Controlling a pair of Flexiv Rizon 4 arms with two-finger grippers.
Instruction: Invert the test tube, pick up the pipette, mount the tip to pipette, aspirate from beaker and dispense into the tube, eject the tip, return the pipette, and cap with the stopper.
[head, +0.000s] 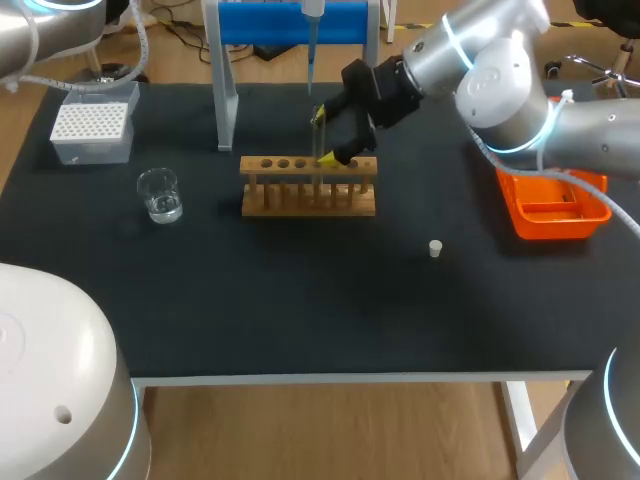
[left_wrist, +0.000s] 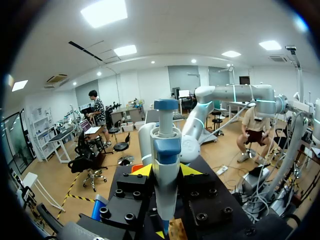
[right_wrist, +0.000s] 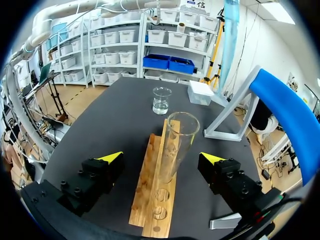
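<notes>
The black table carries everything. My right arm comes in from 2 o'clock, its end over the rack. The blue-topped stand is at 12 o'clock, with the wooden rack just in front of it near the centre. The orange tray sits at 3 o'clock, the white tip box at 10 o'clock, and the beaker at 9 o'clock with a little clear liquid in it. The pipette stands between the fingers of the left gripper, whose yellow tips close on it from both sides. The test tube stands upright, mouth up, in the rack toward its 3 o'clock end. The right gripper is spread wide around it, neither finger touching the glass. The white stopper lies at 4 o'clock, well apart from the rack
</notes>
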